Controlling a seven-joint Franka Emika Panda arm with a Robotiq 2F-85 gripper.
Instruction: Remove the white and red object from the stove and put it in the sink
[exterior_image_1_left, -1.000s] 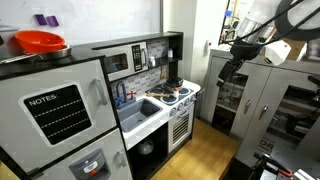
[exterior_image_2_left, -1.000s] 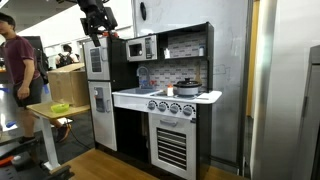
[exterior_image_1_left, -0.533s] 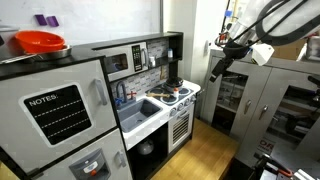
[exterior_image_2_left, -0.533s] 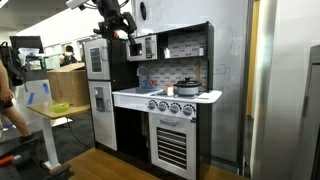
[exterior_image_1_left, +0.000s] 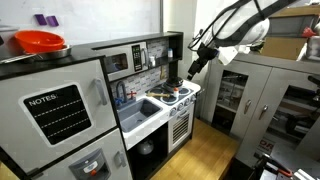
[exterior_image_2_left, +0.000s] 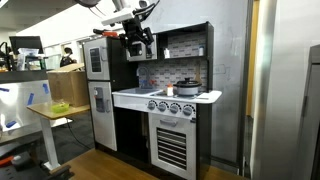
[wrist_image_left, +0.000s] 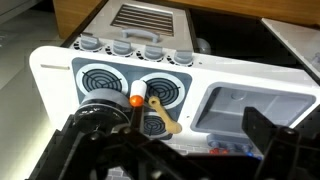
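Observation:
The white and red object (wrist_image_left: 137, 93) is a small white bottle with an orange-red cap, standing on the stove (wrist_image_left: 110, 78) between the burners, next to a tan spoon-shaped piece (wrist_image_left: 160, 113). It shows as a small speck in an exterior view (exterior_image_2_left: 170, 91). The sink (wrist_image_left: 255, 108) is the pale basin beside the stove, seen in both exterior views (exterior_image_1_left: 143, 108) (exterior_image_2_left: 130, 93). My gripper (wrist_image_left: 175, 150) is open and empty, high above the stove and sink (exterior_image_1_left: 195, 62) (exterior_image_2_left: 135, 42).
A dark pot (exterior_image_2_left: 188, 87) stands on the stove (exterior_image_2_left: 172, 98). A silver-grey microwave (exterior_image_1_left: 118, 62) sits above the counter. A red-orange bowl (exterior_image_1_left: 40, 42) rests on top of the toy fridge. Grey cabinets (exterior_image_1_left: 265, 100) stand beside the kitchen.
The arm has swung in from the side toward the toy kitchen and now hangs above the stove. The gripper stays open.

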